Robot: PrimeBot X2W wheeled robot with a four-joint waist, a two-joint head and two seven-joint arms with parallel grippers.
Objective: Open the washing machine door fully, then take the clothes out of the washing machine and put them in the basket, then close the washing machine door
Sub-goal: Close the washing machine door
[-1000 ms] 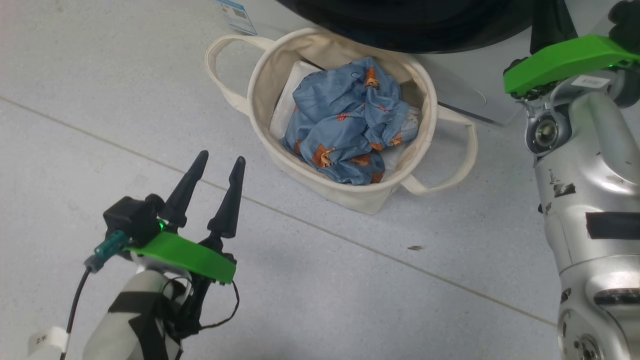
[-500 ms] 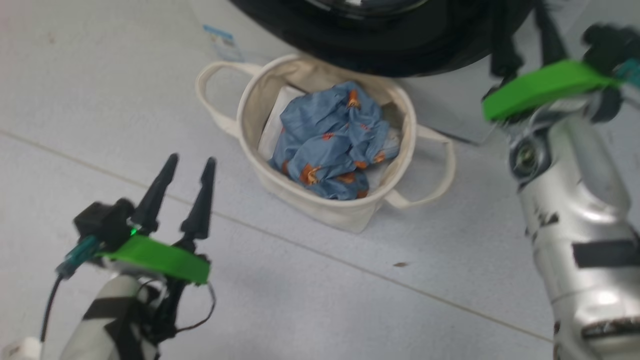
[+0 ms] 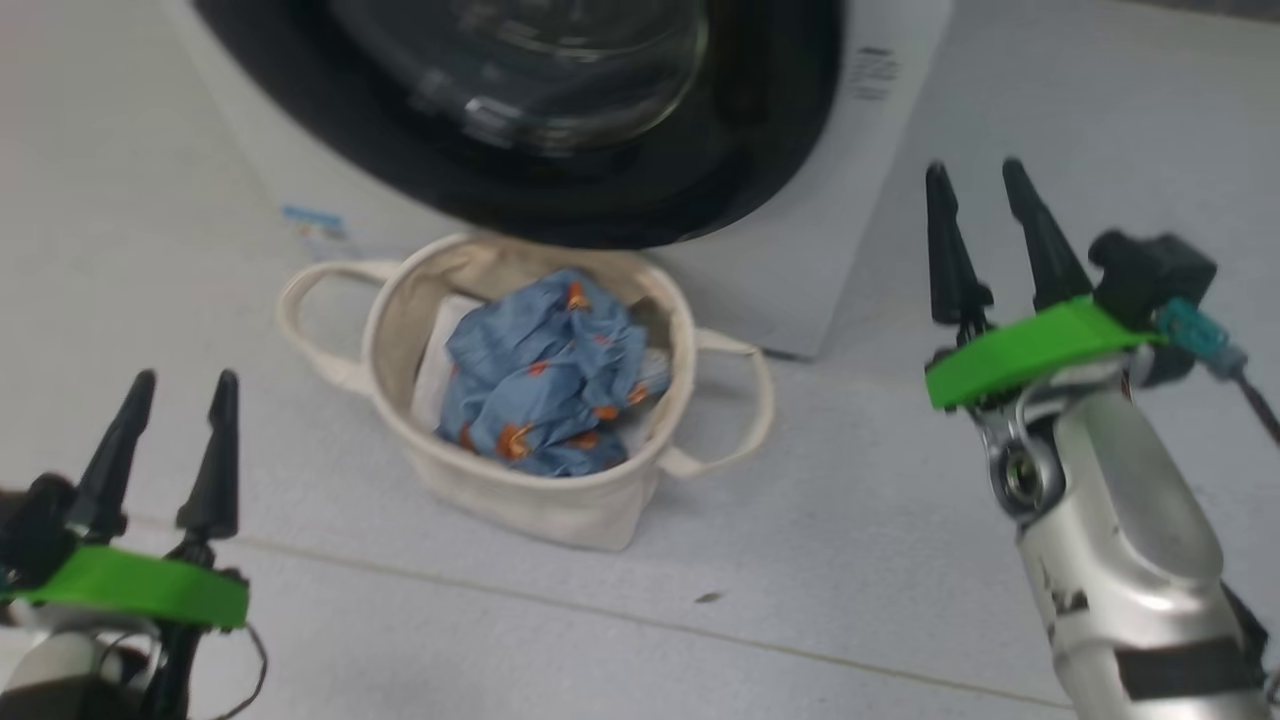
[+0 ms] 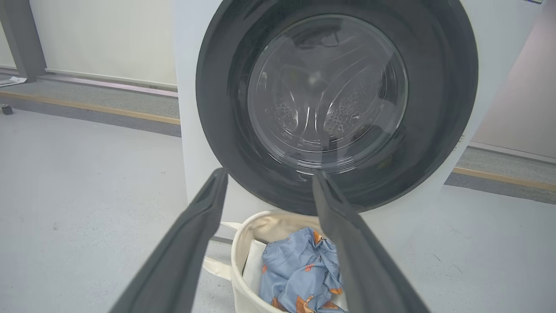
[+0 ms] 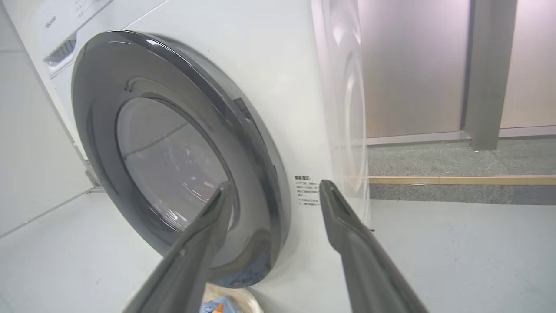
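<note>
The blue clothes [image 3: 540,375] lie bunched in the basket [image 3: 520,495], which stands on the floor [image 3: 800,600] just in front of the washing machine [image 3: 800,270]. Its door [image 4: 217,100] sits flat against the front and looks shut. The left gripper [image 3: 186,380] and right gripper [image 3: 973,170] hang clear, jaws spread wide and empty. All three steps look done to me, though I cannot tell whether the latch has caught.

The head camera looks steeply down from above at the floor [image 3: 850,560], the basket [image 3: 520,510] mid-frame and the washing machine door [image 3: 600,215] along the top edge. The left wrist camera sits low and near, facing that door squarely, basket beneath. The right wrist camera sees the same door close up, obliquely from one side, basket rim at bottom.
</note>
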